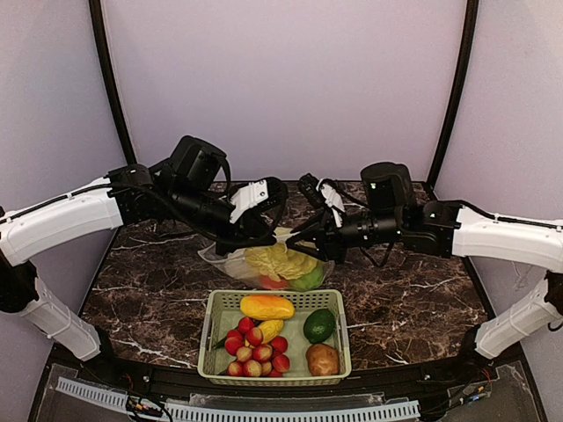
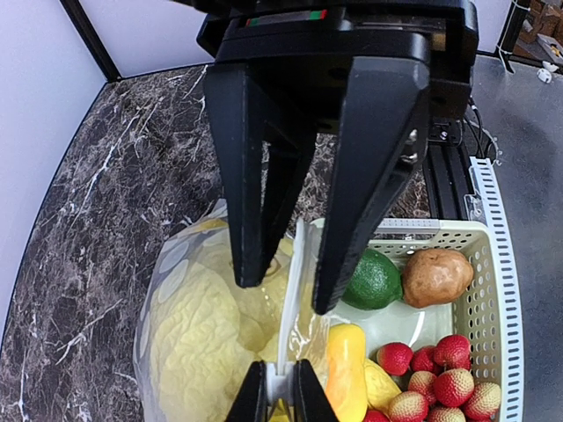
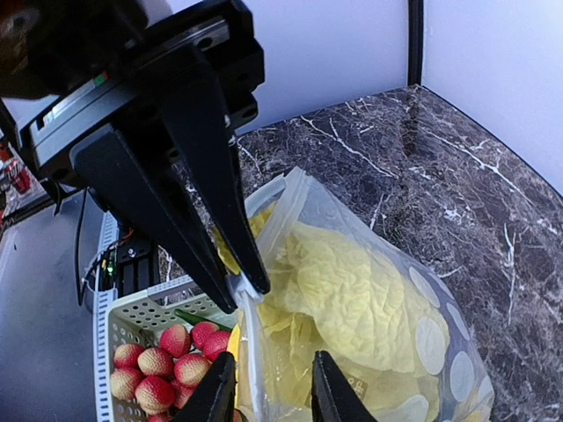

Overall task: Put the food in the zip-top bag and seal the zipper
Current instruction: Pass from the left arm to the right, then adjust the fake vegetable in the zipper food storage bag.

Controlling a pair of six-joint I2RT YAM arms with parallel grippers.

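**Basket in front, filled bag behind: hold it by the strip**

Nearest to you, on the table, stands the basket. Just behind it lies the bag, between both arms. Its film looks thin, limp and slippery, and the bulky cabbage inside will probably push the mouth apart. You should grip the zipper, which I judge the stiffer part. The left gripper pinches this strip. The right gripper has its jaws spread on either side of it.
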